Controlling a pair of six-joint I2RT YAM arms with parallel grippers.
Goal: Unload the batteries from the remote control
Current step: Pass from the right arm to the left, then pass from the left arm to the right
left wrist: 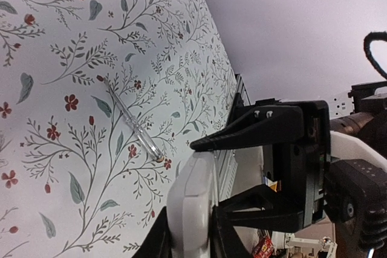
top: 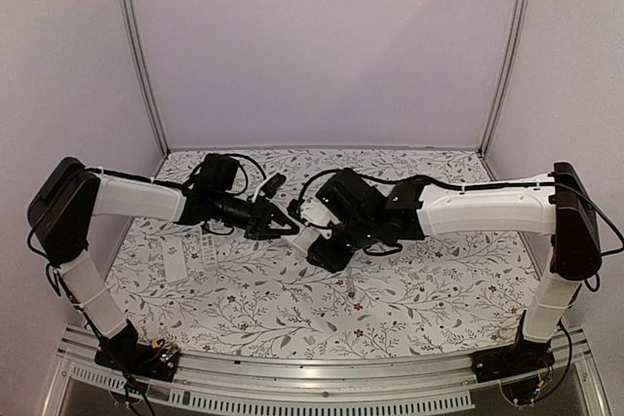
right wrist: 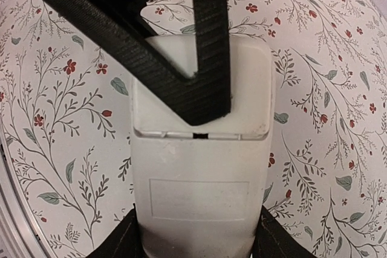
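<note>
The white remote control (right wrist: 199, 197) hangs above the table with its back up, and my right gripper (right wrist: 199, 243) is shut on its sides. The battery cover (right wrist: 248, 83) sits closed, so the batteries are hidden. My left gripper (left wrist: 208, 176) meets the remote (left wrist: 190, 203) from the left. Its upper finger lies over the back cover, and its lower one (left wrist: 222, 208) is under the remote's end. In the top view the two grippers, left (top: 283, 224) and right (top: 322, 245), join at the remote (top: 310, 238) mid-table.
A thin clear stick tool (left wrist: 130, 119) lies on the floral tablecloth (left wrist: 60, 58) below the remote. Two white remotes (top: 175, 265) (top: 210, 250) lie at the left of the table.
</note>
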